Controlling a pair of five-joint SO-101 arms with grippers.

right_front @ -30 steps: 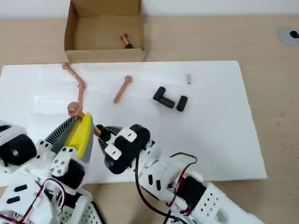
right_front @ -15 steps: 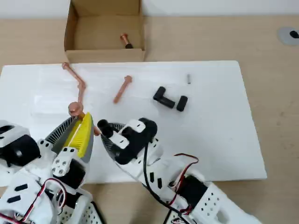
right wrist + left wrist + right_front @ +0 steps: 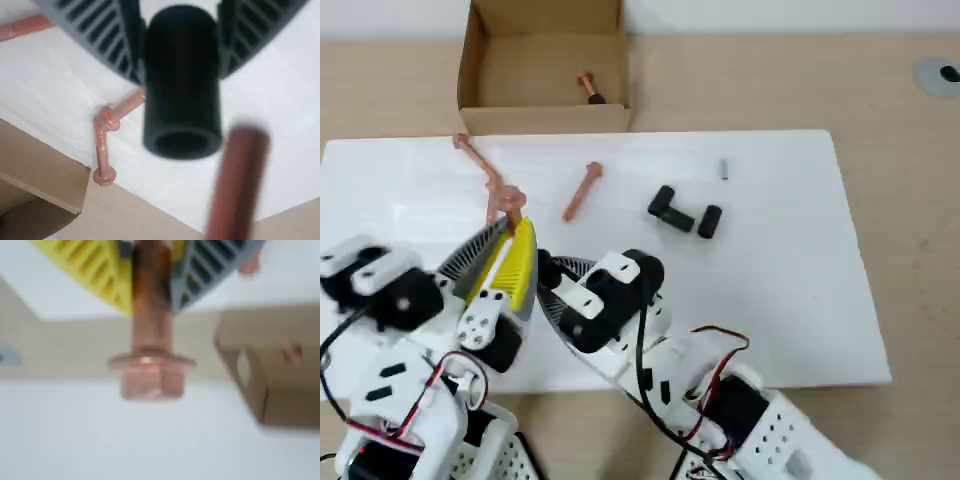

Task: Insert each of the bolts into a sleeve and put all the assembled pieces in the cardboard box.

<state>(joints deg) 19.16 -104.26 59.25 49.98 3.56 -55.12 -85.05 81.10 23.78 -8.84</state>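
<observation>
**Here: left gripper (image 3: 513,226) holds a copper bolt (image 3: 510,203), right gripper (image 3: 552,275) a black sleeve (image 3: 182,85)**

At the left of the white board (image 3: 780,300), the left gripper's jaws, one yellow and one grey, are clamped on the copper bolt's shank. The flanged hex head sticks out past the fingertips, toward the far side of the board. Just beyond that head, two bolts (image 3: 475,160) lie on the board end to end in a bent line that runs up to the board's far edge.

Behind that edge, on the table (image 3: 910,250), stands the open cardboard box (image 3: 545,118). One assembled piece (image 3: 590,88) lies inside it, near the right wall.

Just to the right of the left gripper, the right gripper's dark jaws are closed around the black sleeve, whose open end faces away from the wrist. In the right wrist view, the plain end of the copper bolt sits just beside that opening, not inside it. Whether the two touch cannot be told.

Further right, a loose bolt (image 3: 582,190) lies at a slant near the middle of the board, apart from everything else. Right of it, two sleeves (image 3: 670,210) lie touching each other, with a third sleeve (image 3: 710,220) just beside them. A small grey pin (image 3: 724,168) lies nearer the far edge. A grey disc (image 3: 940,75) sits at the table's far right corner.
</observation>
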